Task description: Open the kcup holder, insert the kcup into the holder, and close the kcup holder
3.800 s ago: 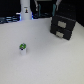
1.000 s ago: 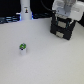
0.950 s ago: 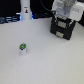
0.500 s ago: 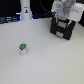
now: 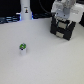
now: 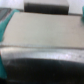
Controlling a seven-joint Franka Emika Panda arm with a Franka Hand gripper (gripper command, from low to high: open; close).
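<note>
1. The kcup (image 5: 22, 49) is a small white cup-shaped pod with a green top. It stands upright on the white table (image 5: 45, 62), toward the exterior view's left and well apart from everything else.
2. Its body looks smooth and slightly tapered; the green cap is rounded and darker than the pale surface around it. A faint shadow sits at its base.
3. The kcup holder (image 5: 63, 28) is a black boxy unit at the far side of the table, toward the exterior view's right. Its front shows stacked dark panels with pale plates in their middles, and its outline is square and hard-cornered.
4. The gripper (image 5: 63, 19) hangs directly at the holder, its white and grey housing covering the upper part of the box. The arm's bulky white body rises above it, out of the picture.
5. Whether the fingers are apart or together cannot be told: they are lost against the black box in the exterior view.
6. The wrist view is blurred. It shows a broad, flat grey-beige surface with a dark glossy curved edge (image 6: 45, 60) close to the lens, and teal patches at the sides; which part of the holder this is cannot be told.
7. A tall white bottle-shaped object (image 5: 25, 9) stands at the back, toward the exterior view's left, against a dark backdrop.
</note>
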